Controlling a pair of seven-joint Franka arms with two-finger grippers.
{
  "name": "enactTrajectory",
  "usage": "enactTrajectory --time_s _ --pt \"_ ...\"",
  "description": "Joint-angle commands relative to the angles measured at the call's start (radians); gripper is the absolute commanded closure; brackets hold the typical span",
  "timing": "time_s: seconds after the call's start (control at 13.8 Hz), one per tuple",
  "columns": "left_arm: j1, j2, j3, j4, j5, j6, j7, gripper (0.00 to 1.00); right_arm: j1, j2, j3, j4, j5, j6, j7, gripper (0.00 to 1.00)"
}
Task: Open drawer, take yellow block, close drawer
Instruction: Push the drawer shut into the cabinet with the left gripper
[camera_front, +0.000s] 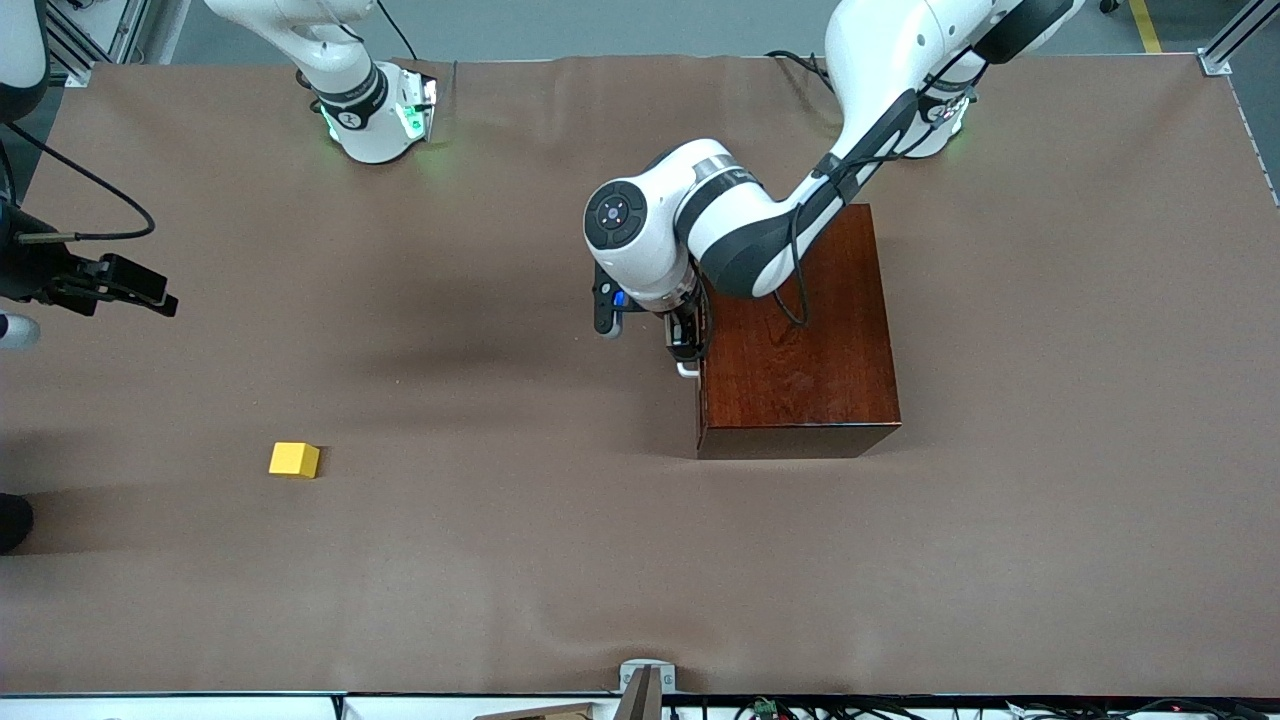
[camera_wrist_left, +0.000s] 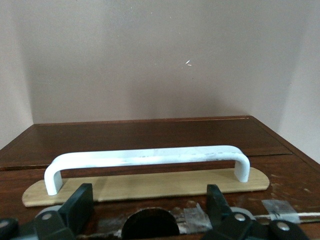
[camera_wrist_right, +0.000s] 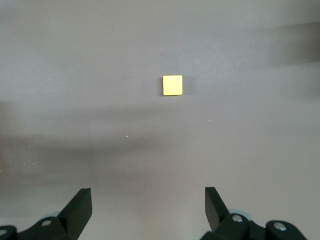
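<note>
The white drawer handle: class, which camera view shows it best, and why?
The left wrist view: the handle spans the picture, before the open left gripper. The front view shows only its end; the right wrist view shows none.

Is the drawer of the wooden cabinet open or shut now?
Shut. The drawer front sits flush with the cabinet, and no tray sticks out. The left pincer, open, is at the white handle.
</note>
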Motion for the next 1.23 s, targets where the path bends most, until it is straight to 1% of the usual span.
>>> enactTrajectory --time_s 0.0,0.07,0.14,0.22,0.36,0.58,0.72,0.87,1.01,1.16 --pt "-0.006 -0.032 -0.001 -0.002 0.039 0.055 -0.064 0.00 0.005 -0.008 0.000 0.007 -0.015 -0.008 0.015 0.00" --pt "-0.007 -0.032 -0.004 0.002 0.033 0.104 -0.093 0.00 0.005 -0.008 0.000 0.007 -0.015 -0.007 0.015 0.00" --pt "-0.006 -0.031 -0.006 0.008 0.001 0.129 -0.125 0.00 0.005 -0.008 0.000 0.007 -0.015 -0.007 0.015 0.00" --pt "-0.004 -0.032 -0.005 0.024 -0.037 0.137 -0.165 0.00 0.005 -0.007 0.000 0.007 -0.015 -0.007 0.015 0.00" --pt "0.010 -0.052 -0.008 0.041 -0.048 0.128 -0.226 0.00 0.005 -0.007 0.000 0.007 -0.015 -0.007 0.015 0.00" --pt "0.043 -0.173 0.012 0.036 -0.039 0.119 -0.302 0.00 0.005 -0.007 0.000 0.009 -0.015 -0.007 0.013 0.00" --pt "0.101 -0.247 0.015 0.036 -0.045 0.070 -0.319 0.00 0.005 -0.007 0.000 0.007 -0.015 -0.007 0.015 0.00" --pt "0.184 -0.305 0.006 0.036 -0.051 0.018 -0.313 0.00 0.005 -0.007 0.000 0.009 -0.015 -0.007 0.013 0.00" --pt "0.249 -0.388 0.015 0.028 -0.051 -0.037 -0.313 0.00 0.005 -0.007 0.000 0.009 -0.015 -0.007 0.015 0.00" --pt "0.347 -0.428 0.005 0.028 -0.063 -0.084 -0.313 0.00 0.005 -0.007 0.000 0.009 -0.015 -0.007 0.013 0.00"
